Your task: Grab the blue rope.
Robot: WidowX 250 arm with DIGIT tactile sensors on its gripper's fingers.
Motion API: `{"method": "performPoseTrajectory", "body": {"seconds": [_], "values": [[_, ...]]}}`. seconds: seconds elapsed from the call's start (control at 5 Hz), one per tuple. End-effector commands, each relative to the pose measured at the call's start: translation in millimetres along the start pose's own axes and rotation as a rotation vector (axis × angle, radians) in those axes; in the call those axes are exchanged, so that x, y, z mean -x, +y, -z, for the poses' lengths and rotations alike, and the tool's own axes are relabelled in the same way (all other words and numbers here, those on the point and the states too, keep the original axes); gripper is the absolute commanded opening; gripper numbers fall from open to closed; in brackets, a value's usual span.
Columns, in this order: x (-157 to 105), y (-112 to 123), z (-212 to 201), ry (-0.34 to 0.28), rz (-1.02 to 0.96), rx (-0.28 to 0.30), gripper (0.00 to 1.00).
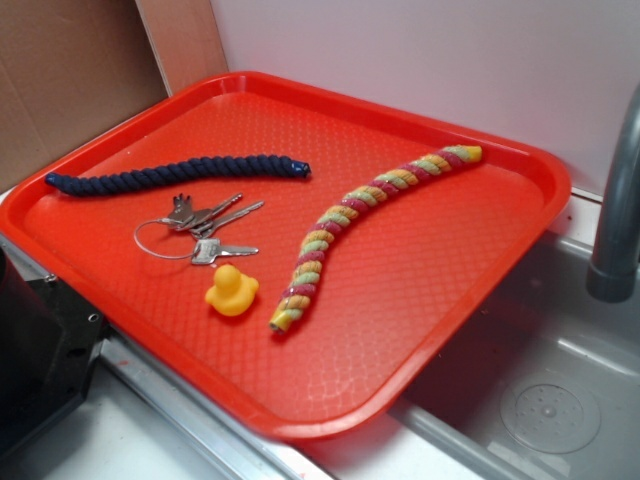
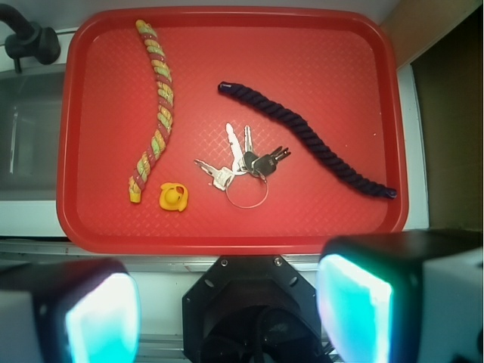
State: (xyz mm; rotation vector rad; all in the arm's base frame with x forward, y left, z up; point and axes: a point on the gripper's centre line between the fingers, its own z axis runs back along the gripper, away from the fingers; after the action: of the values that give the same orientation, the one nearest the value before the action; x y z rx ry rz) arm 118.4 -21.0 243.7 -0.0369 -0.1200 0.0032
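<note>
1. Far left in the exterior view: blue rope (image 1: 175, 172), dark navy twisted cord, lying flat from near the tray's left corner towards its middle in a slight arc. Nothing touches it. Probably laid out apart from the rest so it can be picked cleanly.
2. Just right of the rope and nearer the front: bunch of keys (image 1: 205, 232) on a wire ring, close to the rope but not on it.
3. Yellow rubber duck (image 1: 231, 291) sits just below the keys.
4. Further right: multicoloured rope (image 1: 372, 233), yellow, green and pink, curved diagonally, well apart from the blue one. Likely a distractor.
5. All rest on the red tray (image 1: 420, 330), beside a sink.
6. End effector (image 2: 227, 310), wrist view: fingers spread wide, holding nothing, hovering short of the tray's near rim.
7. No readable writing or brand anywhere.
</note>
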Motion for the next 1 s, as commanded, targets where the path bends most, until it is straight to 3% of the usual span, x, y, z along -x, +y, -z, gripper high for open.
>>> {"method": "performPoseTrajectory", "body": {"seconds": [0.0,0.6,0.8], "values": [[0.0,0.0,0.0,0.0,0.0,0.0,1.0],[-7.8,66.2,42.2,-0.051,0.154,0.002,1.0],[-25.4,86.7,74.3,-0.08,0.301,-0.04,1.0]]}}
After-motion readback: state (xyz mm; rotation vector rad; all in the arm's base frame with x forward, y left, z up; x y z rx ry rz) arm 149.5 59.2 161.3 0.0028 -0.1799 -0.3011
